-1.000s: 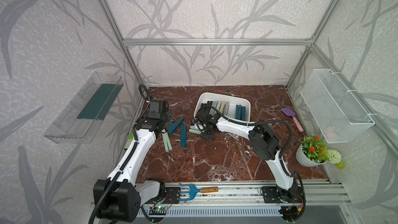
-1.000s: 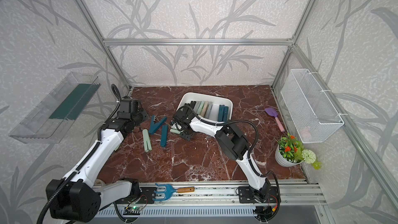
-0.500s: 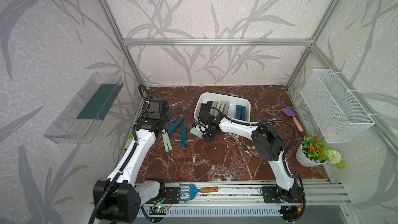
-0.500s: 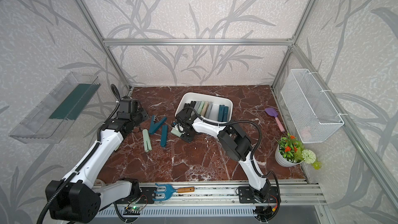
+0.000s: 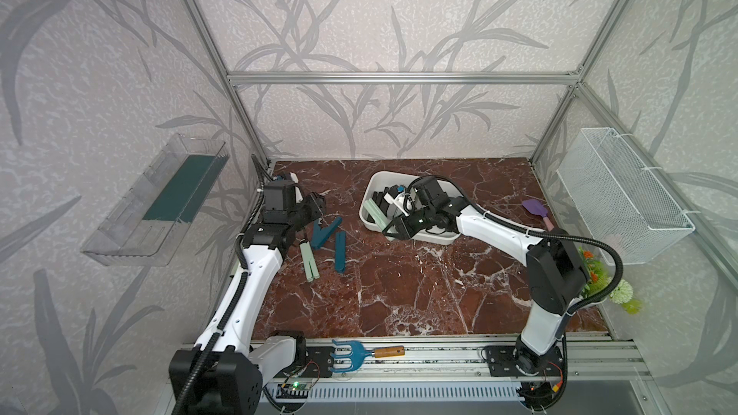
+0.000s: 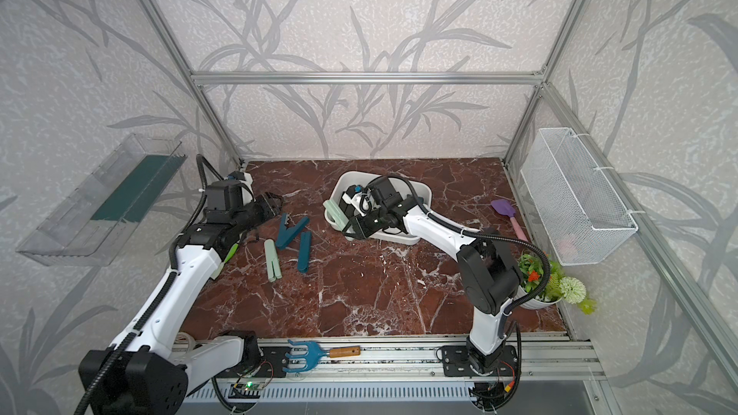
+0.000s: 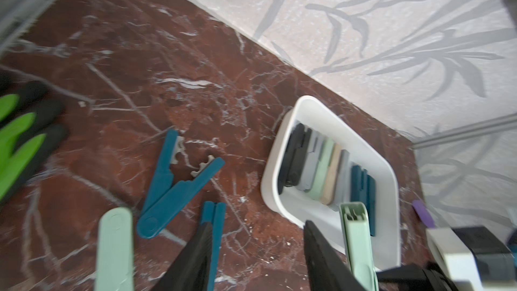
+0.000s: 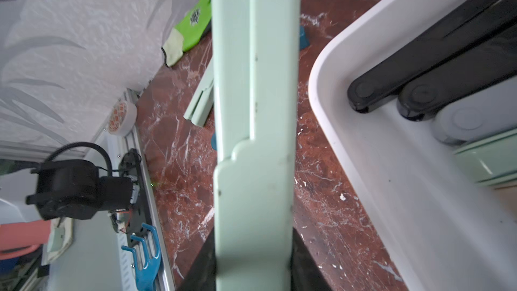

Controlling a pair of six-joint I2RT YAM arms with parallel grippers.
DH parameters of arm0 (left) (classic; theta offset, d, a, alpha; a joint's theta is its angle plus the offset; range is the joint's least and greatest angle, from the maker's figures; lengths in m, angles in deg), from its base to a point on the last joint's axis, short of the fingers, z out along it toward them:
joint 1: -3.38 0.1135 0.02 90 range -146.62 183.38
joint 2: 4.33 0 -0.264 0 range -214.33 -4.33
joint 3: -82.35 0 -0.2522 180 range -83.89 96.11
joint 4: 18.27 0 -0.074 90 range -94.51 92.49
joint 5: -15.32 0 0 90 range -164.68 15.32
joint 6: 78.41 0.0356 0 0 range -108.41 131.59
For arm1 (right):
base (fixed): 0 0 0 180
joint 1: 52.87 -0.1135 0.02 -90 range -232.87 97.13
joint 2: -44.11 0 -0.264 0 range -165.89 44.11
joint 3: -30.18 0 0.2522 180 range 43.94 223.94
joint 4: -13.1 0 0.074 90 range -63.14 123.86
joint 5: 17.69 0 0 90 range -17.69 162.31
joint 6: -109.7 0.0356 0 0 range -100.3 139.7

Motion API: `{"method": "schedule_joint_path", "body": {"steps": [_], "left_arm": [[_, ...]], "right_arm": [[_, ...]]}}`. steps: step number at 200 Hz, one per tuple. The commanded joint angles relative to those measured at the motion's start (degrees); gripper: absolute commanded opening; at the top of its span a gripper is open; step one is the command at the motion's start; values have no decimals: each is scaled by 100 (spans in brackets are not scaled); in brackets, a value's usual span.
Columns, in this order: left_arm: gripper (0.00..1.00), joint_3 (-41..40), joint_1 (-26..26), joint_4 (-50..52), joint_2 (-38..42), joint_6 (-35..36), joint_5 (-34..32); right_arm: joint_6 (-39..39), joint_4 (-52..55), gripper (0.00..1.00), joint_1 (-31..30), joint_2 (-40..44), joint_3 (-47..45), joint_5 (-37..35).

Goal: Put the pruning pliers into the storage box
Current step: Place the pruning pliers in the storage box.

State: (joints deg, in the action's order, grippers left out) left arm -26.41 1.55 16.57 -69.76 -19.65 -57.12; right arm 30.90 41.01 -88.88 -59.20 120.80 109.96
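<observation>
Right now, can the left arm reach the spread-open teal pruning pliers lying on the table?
Probably yes. The spread-open teal pruning pliers lie uncovered on the marble tabletop just beside the left arm, whose jaws stand apart and empty.

Right arm has its elbow bent on the near right of the white shallow plastic storage box (image 5: 365, 201). Its white forearm reaches across the box's near rim with the wrist hanging over the inside, and the right gripper (image 5: 392, 229) sits at the box's near left corner, jaws clamped on a mint green flat pruning pliers (image 8: 251, 107) angled over that end. Left arm is stretched out well off to the box's left, left gripper (image 7: 257, 247) aimed toward the box, black fingers (image 7: 195, 258) spread apart, nothing between them.
</observation>
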Motion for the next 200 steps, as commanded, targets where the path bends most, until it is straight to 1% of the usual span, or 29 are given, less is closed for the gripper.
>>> {"method": "schedule_joint_path", "body": {"steps": [1,19,29,36,53,79,103,108,127,154,172,200], "left_arm": [[57,127,23,-452,-252,-71,1529],[61,19,9,-1138,-418,-508,2181],[62,-38,-42,-1552,-515,-734,2510],[63,-37,-93,-1719,-583,-838,2624],[63,-38,-276,-1943,-690,-909,2745],[65,48,-482,-1913,-844,-815,2851],[67,123,-656,-1994,-931,-783,2887],[67,147,-698,-1999,-951,-770,2876],[67,259,-839,-1912,-1083,-671,2853],[67,282,-924,-2077,-1182,-740,2845],[61,341,-968,-2119,-1203,-754,2846],[43,370,-994,-2144,-1251,-769,2873]], "right_arm": [[784,-1076,26,61,191,-165,855],[963,-1314,26,114,219,-226,1023],[1195,-1579,26,136,184,-288,1199],[1399,-1834,26,148,154,-355,1308],[1748,-2320,26,161,103,-463,1489],[2226,-2988,27,166,27,-532,1805],[2493,-3408,27,168,-90,-563,2026],[2736,-3556,27,171,-116,-584,2077],[3169,-4163,27,167,-196,-700,2214],[3259,-4300,28,168,-245,-784,2247],[3261,-4313,28,171,-268,-804,2291],[3348,-4415,30,165,-360,-795,2391]]}}
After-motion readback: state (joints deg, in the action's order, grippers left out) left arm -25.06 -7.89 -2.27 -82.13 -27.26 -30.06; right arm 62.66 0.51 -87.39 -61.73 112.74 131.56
